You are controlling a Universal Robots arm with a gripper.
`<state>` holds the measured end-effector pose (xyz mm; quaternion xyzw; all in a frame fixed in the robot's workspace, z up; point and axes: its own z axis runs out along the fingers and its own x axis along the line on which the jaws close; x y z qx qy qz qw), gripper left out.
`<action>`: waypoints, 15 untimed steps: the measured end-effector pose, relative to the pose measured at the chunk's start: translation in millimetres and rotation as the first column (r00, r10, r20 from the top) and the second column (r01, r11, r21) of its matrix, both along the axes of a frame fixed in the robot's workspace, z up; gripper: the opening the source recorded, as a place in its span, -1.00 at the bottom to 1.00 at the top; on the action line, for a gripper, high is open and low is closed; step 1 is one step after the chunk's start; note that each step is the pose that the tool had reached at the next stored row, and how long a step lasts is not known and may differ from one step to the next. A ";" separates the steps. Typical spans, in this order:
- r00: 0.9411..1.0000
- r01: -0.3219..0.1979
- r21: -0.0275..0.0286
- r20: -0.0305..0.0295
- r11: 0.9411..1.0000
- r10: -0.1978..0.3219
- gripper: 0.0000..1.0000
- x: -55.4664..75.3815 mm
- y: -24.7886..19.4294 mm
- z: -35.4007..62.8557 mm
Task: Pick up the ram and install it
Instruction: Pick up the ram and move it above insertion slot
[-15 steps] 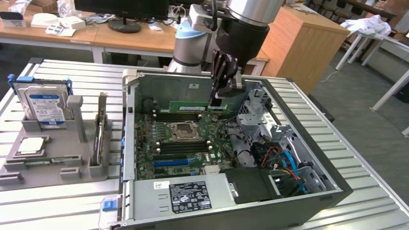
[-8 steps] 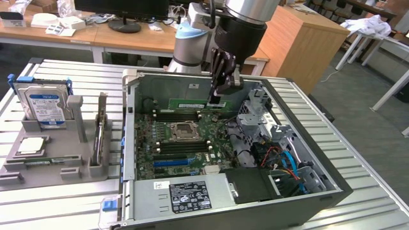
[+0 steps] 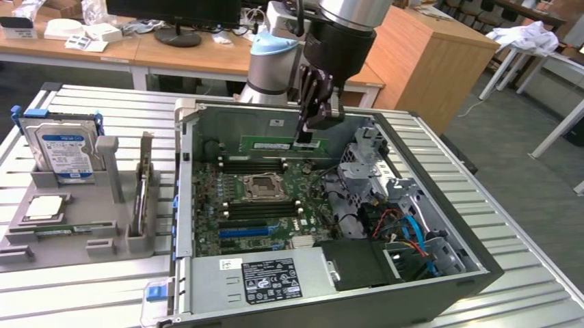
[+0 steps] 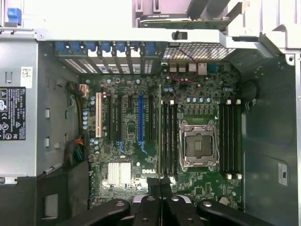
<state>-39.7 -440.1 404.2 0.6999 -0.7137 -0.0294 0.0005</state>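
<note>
The case (image 3: pixel 246 123) lies open on top, so the room above the motherboard (image 3: pixel 234 208) is free to pass, and the gripper (image 3: pixel 308 138) hangs there, clamped on the ram (image 3: pixel 269 145). On the exterior view's right the metal drive cage (image 3: pixel 365 160) rises just beside the gripper, loose cables (image 3: pixel 406 229) lie nearby, and the power supply (image 3: pixel 215 283) and the case walls hem the board in

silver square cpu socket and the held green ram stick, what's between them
Long black memory slots separate the green ram stick from the silver socket, exterior view.
</note>
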 end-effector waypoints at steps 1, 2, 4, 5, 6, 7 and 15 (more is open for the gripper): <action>1.000 0.000 0.000 0.000 1.000 0.000 -0.77 0.0 1.3 0.0; 1.000 0.000 0.000 0.000 1.000 0.000 -0.77 0.0 2.5 -0.1; 1.000 0.000 0.000 0.000 1.000 0.000 -0.77 0.0 4.9 -0.2; 1.000 0.000 0.000 0.000 1.000 0.000 -0.77 0.0 6.1 -0.3; 1.000 0.000 0.000 0.000 1.000 0.000 -0.77 0.0 7.4 -0.3; 1.000 0.000 0.000 0.000 1.000 0.000 -0.77 0.0 8.6 -0.4; 1.000 0.000 0.000 0.000 1.000 0.000 -0.77 0.0 17.6 -0.7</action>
